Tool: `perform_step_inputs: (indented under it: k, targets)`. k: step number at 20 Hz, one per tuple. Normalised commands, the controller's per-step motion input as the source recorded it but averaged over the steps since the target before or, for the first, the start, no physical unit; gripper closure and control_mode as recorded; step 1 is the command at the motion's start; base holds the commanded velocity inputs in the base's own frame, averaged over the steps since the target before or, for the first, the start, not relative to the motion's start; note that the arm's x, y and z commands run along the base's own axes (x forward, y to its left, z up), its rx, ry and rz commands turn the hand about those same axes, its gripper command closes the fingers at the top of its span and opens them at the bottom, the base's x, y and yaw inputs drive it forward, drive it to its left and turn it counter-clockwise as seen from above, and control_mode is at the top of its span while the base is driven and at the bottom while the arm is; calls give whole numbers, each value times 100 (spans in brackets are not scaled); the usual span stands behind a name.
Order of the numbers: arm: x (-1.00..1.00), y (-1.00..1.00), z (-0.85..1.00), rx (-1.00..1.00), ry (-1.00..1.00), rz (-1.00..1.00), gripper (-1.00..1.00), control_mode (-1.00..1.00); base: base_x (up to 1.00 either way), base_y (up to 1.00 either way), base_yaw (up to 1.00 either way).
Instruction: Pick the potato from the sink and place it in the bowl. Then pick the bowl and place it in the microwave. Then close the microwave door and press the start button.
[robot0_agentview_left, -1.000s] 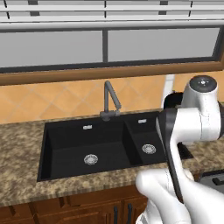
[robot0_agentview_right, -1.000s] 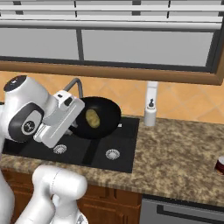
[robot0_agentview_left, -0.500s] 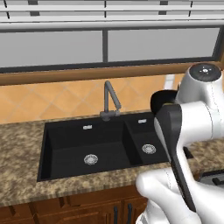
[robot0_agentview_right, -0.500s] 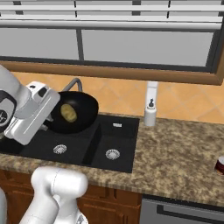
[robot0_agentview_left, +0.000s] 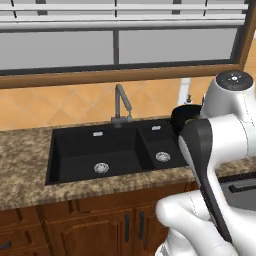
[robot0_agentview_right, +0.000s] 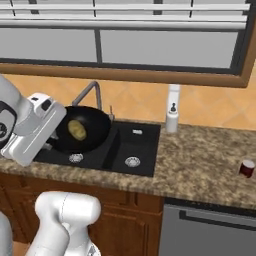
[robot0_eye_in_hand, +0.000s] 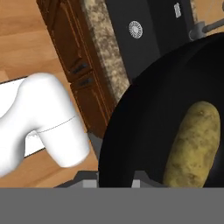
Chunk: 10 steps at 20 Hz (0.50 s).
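**Bowl with potato held above the sink**

The gripper (robot0_agentview_right: 50, 142) pinches the near rim of the black bowl (robot0_agentview_right: 85, 129), its jaws drawn narrowly together on the rim's edge, and carries the bowl in the air. Seen from the right base camera, the bowl is tilted so that its inside faces the camera, and it hangs over the left part of the black double-basin sink (robot0_agentview_right: 135, 145). The potato (robot0_agentview_right: 76, 130), oval and yellowish-tan, lies inside the bowl, against its inner wall. In the hand view the potato (robot0_eye_in_hand: 192, 144) sits to the right in the bowl (robot0_eye_in_hand: 148, 131), with the sink's silver drain ring (robot0_eye_in_hand: 135, 29) well below and beyond.

From the left base camera, the bowl (robot0_agentview_left: 186, 116) shows as a dark disc behind the white arm, above the smaller right basin of the sink (robot0_agentview_left: 115, 150). The grey faucet (robot0_agentview_left: 121, 106) stands at the back edge of the sink, between the two basins. A white soap dispenser (robot0_agentview_right: 172, 116) stands on the granite desk (robot0_agentview_right: 210, 165) just right of the sink. A small red cup (robot0_agentview_right: 246, 168) sits far to the right on the desk.
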Motion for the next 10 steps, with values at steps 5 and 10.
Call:
perform_step_inputs:
  k: [5,10]
  targets:
    - [0,0,0,0,0,0,100,100,-100,0,-2]
    - [0,0,0,0,0,0,100,100,-76,7,-18]
